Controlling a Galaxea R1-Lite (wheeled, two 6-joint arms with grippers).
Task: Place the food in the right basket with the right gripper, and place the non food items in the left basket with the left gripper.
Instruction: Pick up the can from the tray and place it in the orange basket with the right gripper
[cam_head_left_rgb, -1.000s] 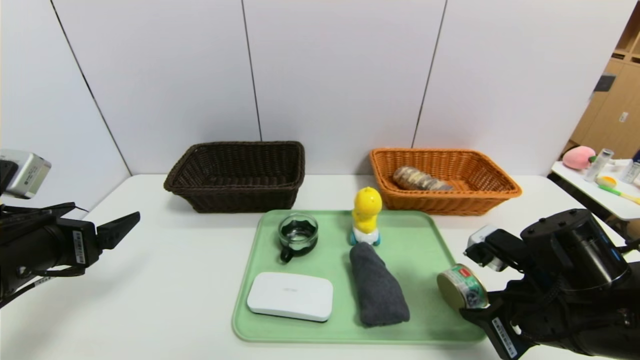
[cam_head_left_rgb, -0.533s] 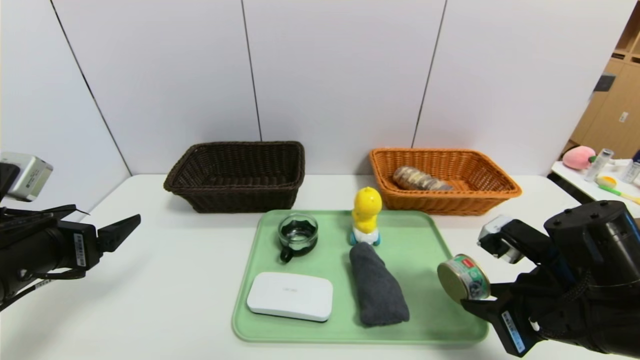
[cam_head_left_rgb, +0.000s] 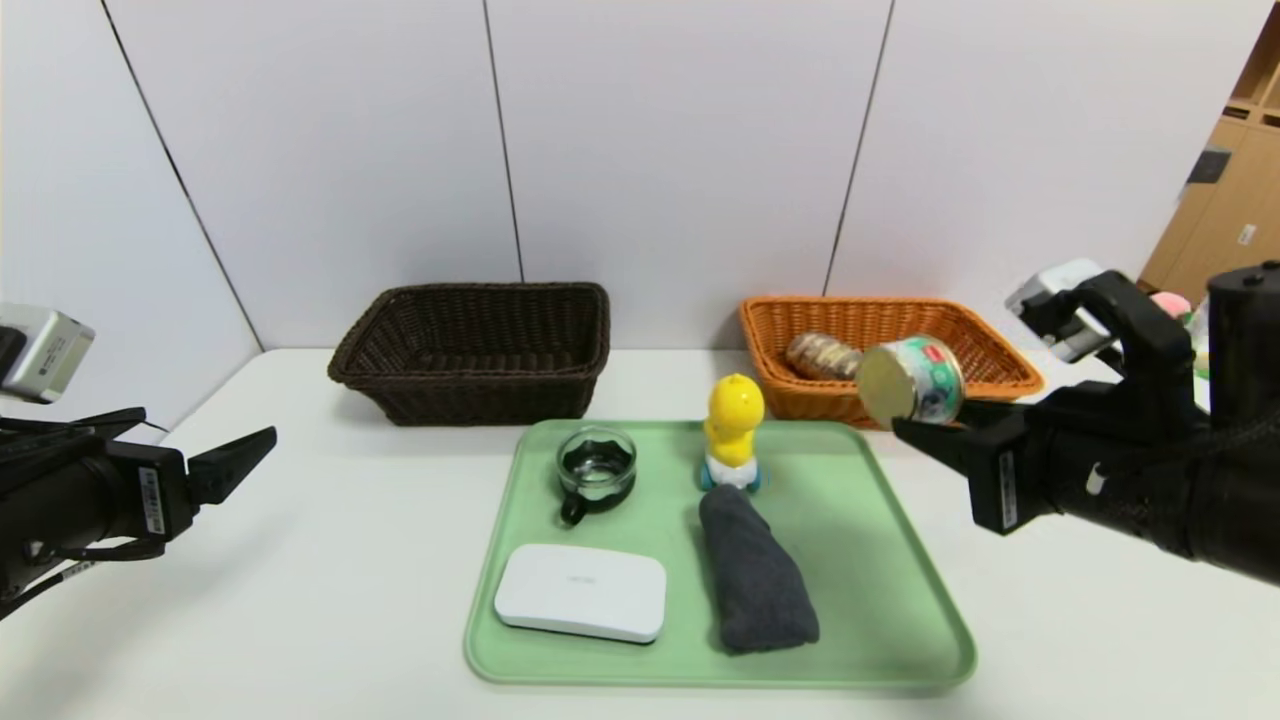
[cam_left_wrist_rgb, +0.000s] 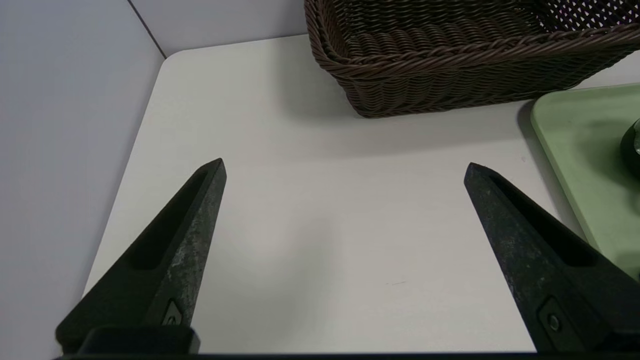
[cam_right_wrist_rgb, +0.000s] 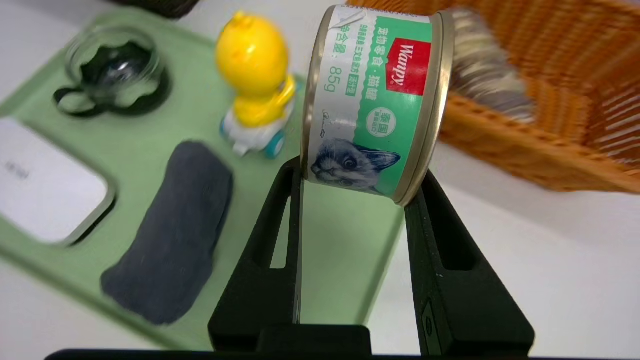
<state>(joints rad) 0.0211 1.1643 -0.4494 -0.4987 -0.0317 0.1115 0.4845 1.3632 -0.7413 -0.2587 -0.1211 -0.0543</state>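
My right gripper (cam_head_left_rgb: 925, 425) is shut on the green-label tin (cam_head_left_rgb: 912, 383), held on its side in the air just in front of the orange-tan basket (cam_head_left_rgb: 1000, 375); the tin also shows in the right wrist view (cam_right_wrist_rgb: 372, 100). The swirled bread roll (cam_head_left_rgb: 822, 357) lies inside that basket. On the green tray (cam_head_left_rgb: 880, 580) stand the yellow duck toy (cam_head_left_rgb: 733, 430), the glass cup (cam_head_left_rgb: 596, 468), the white box (cam_head_left_rgb: 581, 592) and the rolled grey cloth (cam_head_left_rgb: 755, 585). My left gripper (cam_left_wrist_rgb: 345, 167) is open and empty over the bare table, left of the tray. The dark brown basket (cam_head_left_rgb: 475, 350) is empty.
The white table (cam_head_left_rgb: 330, 560) has bare room to the left of the tray and to its right. A side table with a pink toy and small bottles (cam_head_left_rgb: 1215, 325) stands at the far right behind my right arm.
My right gripper has lifted the tin from beside the tray's front right corner, up and back to the front of the orange-tan basket. The left arm has barely moved.
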